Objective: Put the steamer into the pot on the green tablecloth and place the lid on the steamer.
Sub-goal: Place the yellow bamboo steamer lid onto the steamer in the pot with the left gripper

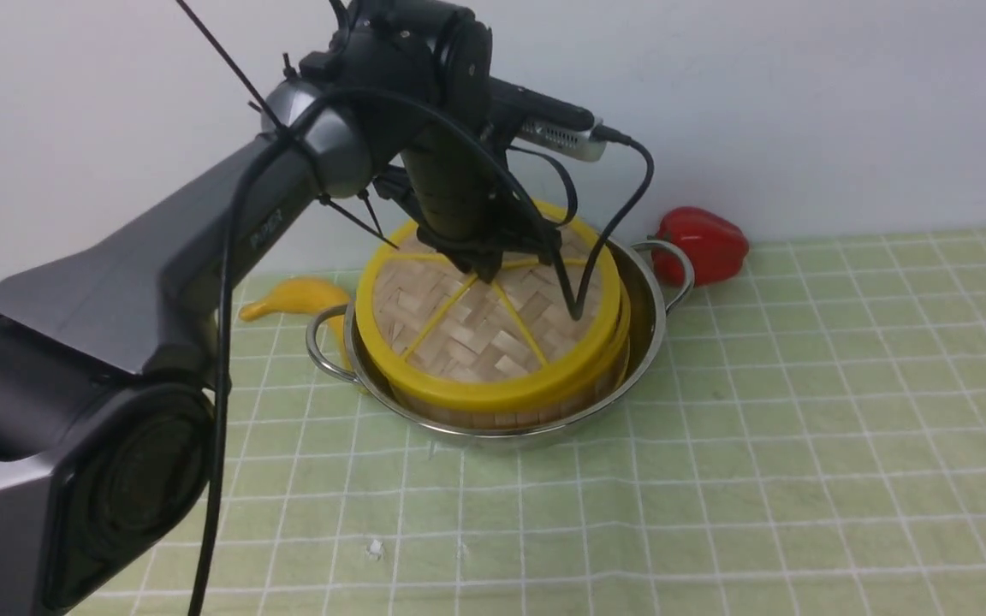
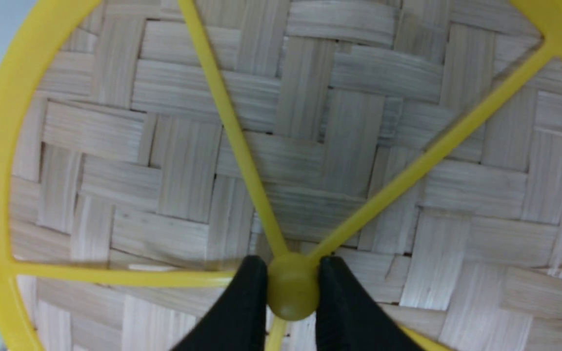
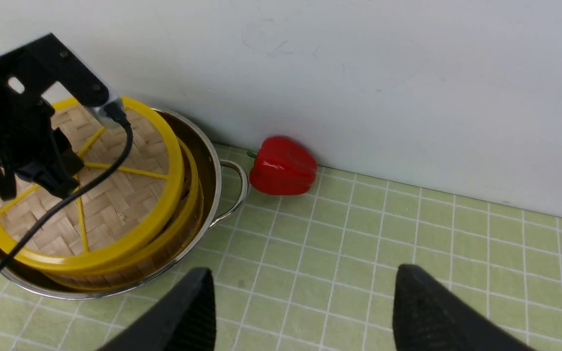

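Fingers (image 3: 178, 312) of the right gripper (image 3: 300, 312) hang spread wide apart above the green tablecloth (image 1: 715, 445). Farther on, the pot (image 1: 647, 342) holds the steamer (image 1: 493, 417). The lid (image 1: 476, 334) lies slightly askew on top, with the left gripper (image 2: 292, 287) fingers (image 2: 242, 312) clamped at its centre. A red pepper (image 1: 703, 244) sits by the wall.

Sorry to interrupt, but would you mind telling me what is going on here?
The left gripper is shut on the knob at the centre of the woven lid, which sits over the steamer, seemingly a little askew. The steamer is already in the pot on the green tablecloth. The right gripper hangs open above bare cloth, holding nothing. A red bell pepper lies by the wall beside the pot.
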`<state>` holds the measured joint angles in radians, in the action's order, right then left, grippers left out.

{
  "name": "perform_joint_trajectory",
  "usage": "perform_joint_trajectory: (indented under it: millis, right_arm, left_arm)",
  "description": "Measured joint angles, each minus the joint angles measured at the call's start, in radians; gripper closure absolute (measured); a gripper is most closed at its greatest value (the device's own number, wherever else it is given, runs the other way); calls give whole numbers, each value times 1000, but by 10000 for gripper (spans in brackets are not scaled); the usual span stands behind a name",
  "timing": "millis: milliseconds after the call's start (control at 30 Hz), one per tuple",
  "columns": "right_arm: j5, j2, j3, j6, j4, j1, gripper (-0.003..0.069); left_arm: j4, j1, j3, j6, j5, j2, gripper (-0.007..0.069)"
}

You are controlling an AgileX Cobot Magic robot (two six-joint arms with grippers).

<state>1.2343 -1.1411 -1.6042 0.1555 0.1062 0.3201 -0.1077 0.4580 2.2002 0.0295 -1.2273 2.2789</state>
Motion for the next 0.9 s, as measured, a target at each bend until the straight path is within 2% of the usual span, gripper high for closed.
perform_joint_trajectory:
  millis: [900]
  right_arm:
    - [0, 0, 0, 16, 0, 0, 179]
  left_arm:
    - [8, 0, 47, 0, -2, 38, 509]
